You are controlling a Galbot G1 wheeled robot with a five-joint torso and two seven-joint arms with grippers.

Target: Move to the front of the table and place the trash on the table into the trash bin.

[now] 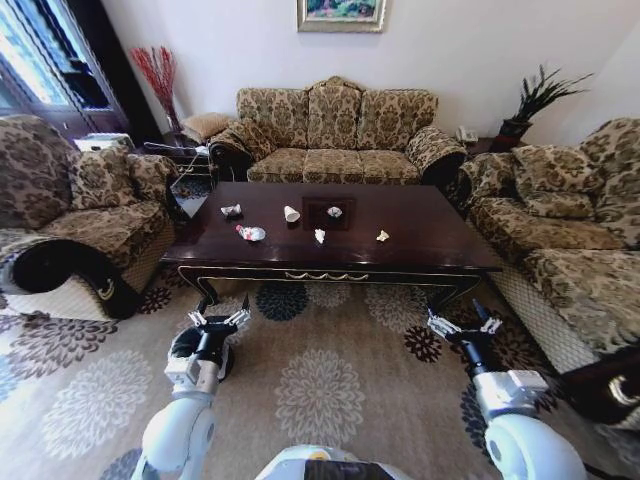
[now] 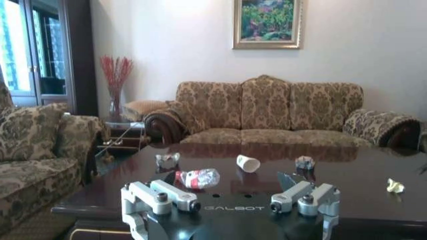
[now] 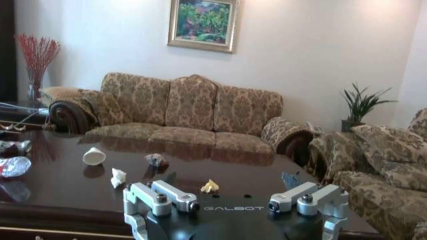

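Observation:
The dark glossy table (image 1: 420, 235) stands ahead of me with trash scattered on it. There is a clear bottle with a red label (image 1: 250, 233) (image 2: 198, 178), a small white cup on its side (image 1: 291, 213) (image 2: 247, 163) (image 3: 94, 156), and a few crumpled wads (image 1: 319, 236) (image 1: 382, 236) (image 3: 210, 186). My left gripper (image 1: 218, 320) (image 2: 230, 197) and right gripper (image 1: 462, 322) (image 3: 230, 200) both hang open over the carpet, short of the table's near edge. A round black thing (image 1: 186, 346) on the carpet behind my left wrist looks like the trash bin. The arm hides most of it.
Patterned sofas surround the table: one behind it (image 1: 335, 135), one at the left (image 1: 70, 220) and one at the right (image 1: 570, 240). A glass side table (image 1: 190, 190) sits at the far left corner. Flowered carpet (image 1: 320, 390) lies between me and the table.

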